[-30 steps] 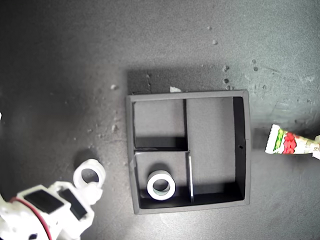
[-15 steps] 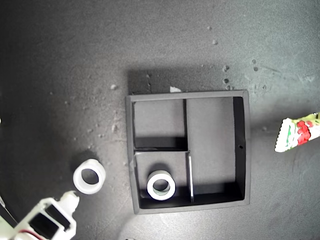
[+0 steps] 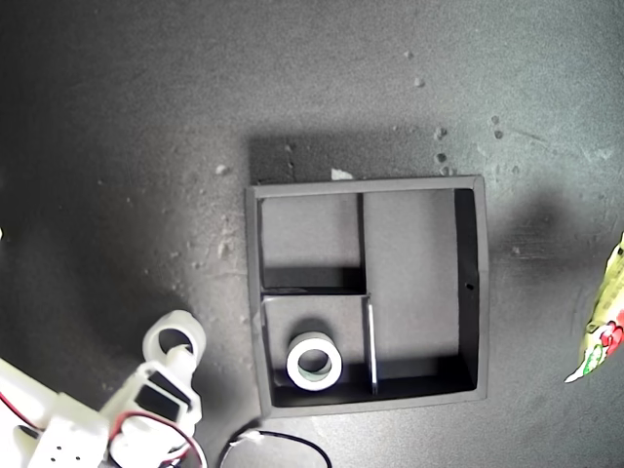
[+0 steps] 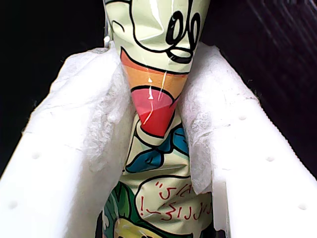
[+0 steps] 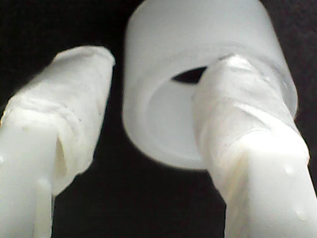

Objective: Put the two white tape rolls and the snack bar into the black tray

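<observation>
While red print unreadable, snack bar (image 4: 158, 124) between clenched first jaws; second jaws spread astride tape roll (image 5: 208, 74)

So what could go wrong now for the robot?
Two things might. My second gripper has one jaw through the loose tape roll's hole and one outside, still apart, so the roll could tip or slide off when lifted. My first gripper pinches the snack bar, which is nearly out of the exterior view at its right edge; the packet looks floppy, so it might catch on the black tray's wall.
</observation>
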Robot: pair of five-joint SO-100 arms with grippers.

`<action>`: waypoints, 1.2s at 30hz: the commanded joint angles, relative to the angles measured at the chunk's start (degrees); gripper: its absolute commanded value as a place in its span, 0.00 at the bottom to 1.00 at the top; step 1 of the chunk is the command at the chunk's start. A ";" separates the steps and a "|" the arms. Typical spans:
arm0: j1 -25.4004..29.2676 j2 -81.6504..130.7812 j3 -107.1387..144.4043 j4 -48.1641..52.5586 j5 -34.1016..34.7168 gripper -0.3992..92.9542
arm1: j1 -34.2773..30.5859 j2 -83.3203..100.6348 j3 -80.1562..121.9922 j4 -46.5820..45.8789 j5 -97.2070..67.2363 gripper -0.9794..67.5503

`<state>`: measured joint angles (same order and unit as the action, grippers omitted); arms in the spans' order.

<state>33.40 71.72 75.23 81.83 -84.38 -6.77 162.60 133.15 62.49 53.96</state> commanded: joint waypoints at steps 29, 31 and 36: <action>-0.44 4.57 -2.90 8.35 -3.52 0.14 | -5.27 -0.18 3.96 -4.83 -1.49 0.01; -0.62 4.22 -2.99 8.53 -3.43 0.14 | -5.36 -0.18 4.04 -4.92 -1.49 0.01; -1.05 1.49 -1.85 8.61 -4.39 0.14 | -5.98 -0.18 3.60 -4.92 -1.85 0.01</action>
<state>33.05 73.21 74.79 90.18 -88.51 -12.04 162.60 137.46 58.80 53.96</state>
